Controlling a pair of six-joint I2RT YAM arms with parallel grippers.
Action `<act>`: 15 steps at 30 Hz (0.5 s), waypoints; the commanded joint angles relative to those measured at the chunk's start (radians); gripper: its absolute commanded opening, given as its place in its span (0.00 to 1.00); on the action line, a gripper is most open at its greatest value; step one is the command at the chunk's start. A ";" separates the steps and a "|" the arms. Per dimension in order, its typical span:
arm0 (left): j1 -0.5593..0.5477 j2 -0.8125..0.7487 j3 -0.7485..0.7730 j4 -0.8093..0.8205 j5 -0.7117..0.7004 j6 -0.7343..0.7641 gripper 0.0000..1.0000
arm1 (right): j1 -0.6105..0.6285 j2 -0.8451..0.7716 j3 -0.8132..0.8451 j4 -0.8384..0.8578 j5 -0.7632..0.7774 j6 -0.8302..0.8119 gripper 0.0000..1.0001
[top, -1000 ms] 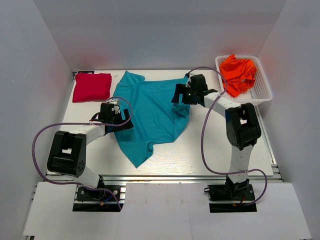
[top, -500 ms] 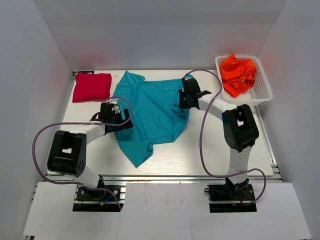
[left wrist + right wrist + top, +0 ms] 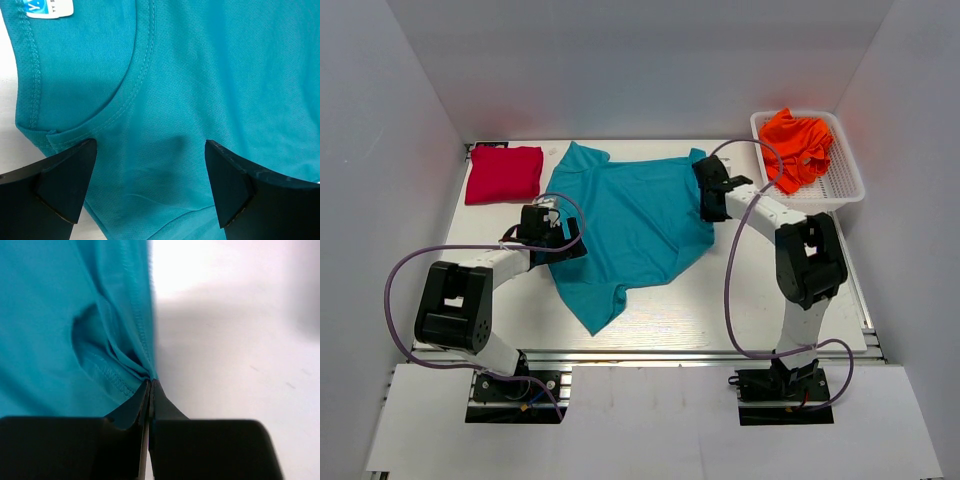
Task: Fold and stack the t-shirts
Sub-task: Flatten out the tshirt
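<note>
Right wrist: teal t-shirt point(image 3: 45, 315) hem tight inside right claw point(image 3: 150, 386)

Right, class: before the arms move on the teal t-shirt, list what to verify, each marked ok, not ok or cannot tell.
1. Right gripper shut on the teal t-shirt at its hem: ok.
2. Left gripper gripping the shirt: not ok, open over the neckline.
3. Fabric flat at the pinch: not ok, puckered.
4. Red t-shirt folded, apart from the teal one: ok.
5. Orange t-shirt inside basket: ok.
</note>
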State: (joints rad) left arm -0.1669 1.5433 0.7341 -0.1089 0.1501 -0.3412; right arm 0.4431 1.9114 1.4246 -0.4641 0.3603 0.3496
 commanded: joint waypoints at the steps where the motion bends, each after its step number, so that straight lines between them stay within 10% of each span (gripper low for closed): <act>1: 0.003 0.006 -0.035 -0.153 -0.040 -0.010 1.00 | -0.035 -0.020 -0.024 -0.223 0.209 0.014 0.00; 6: 0.003 -0.003 -0.015 -0.175 -0.075 0.008 1.00 | -0.079 0.029 -0.038 -0.347 0.402 0.109 0.05; 10: 0.003 -0.003 -0.006 -0.184 -0.096 0.008 1.00 | -0.133 0.002 -0.016 -0.355 0.376 0.121 0.72; 15: 0.003 -0.014 -0.006 -0.184 -0.096 0.018 1.00 | -0.148 -0.164 -0.105 -0.170 0.145 0.006 0.76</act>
State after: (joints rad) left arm -0.1669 1.5276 0.7422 -0.1764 0.0856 -0.3298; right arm 0.2977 1.8874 1.3575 -0.7189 0.6209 0.3996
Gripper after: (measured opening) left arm 0.993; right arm 0.756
